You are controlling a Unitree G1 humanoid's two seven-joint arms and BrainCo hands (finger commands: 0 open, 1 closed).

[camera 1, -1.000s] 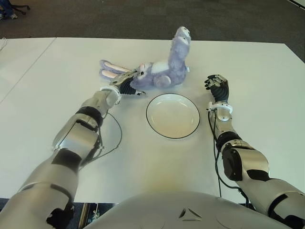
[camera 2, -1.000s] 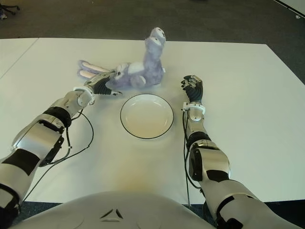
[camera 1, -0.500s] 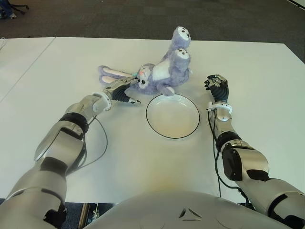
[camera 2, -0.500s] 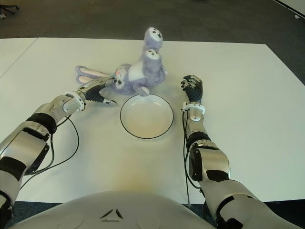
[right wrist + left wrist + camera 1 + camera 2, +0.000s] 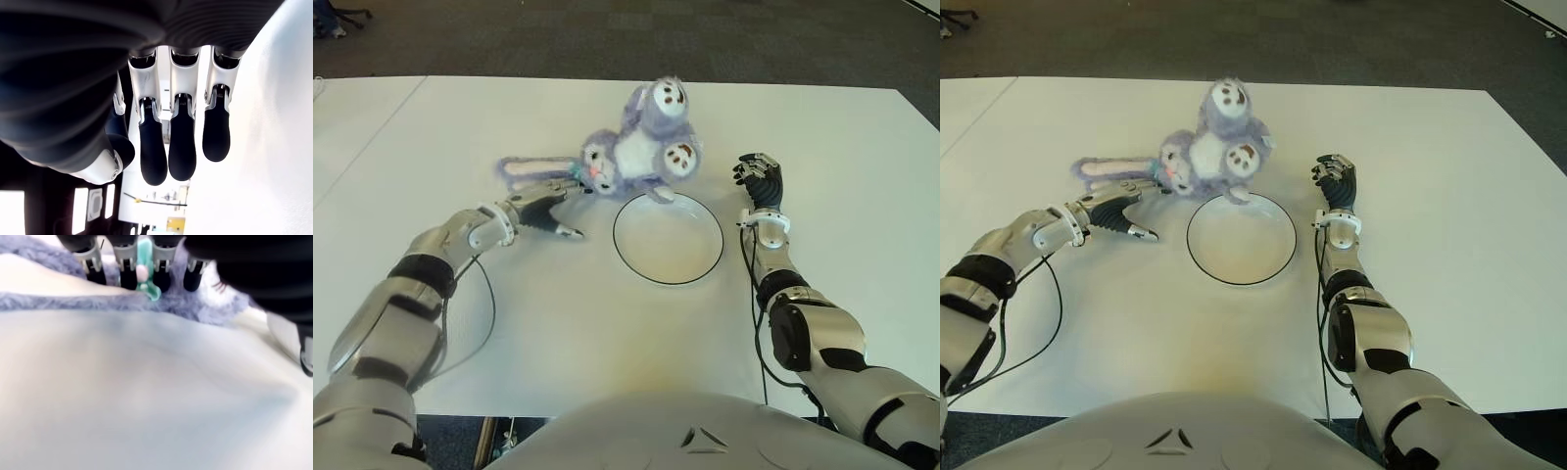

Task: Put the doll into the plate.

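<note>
Two hands visible: left hand (image 5: 540, 204), fingers extended against the doll's (image 5: 636, 152) ear, no closed grip. Doll on table (image 5: 607, 333) at plate's (image 5: 668, 238) 11 o'clock rim. Right hand (image 5: 760, 179) at 3 o'clock, relaxed, empty.

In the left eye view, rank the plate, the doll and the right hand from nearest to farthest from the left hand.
1. Doll: just beyond the left hand, its ear by the fingers.
2. Plate: to the hand's right, in the middle of the table.
3. Right hand: farthest, past the plate on the right side.
</note>
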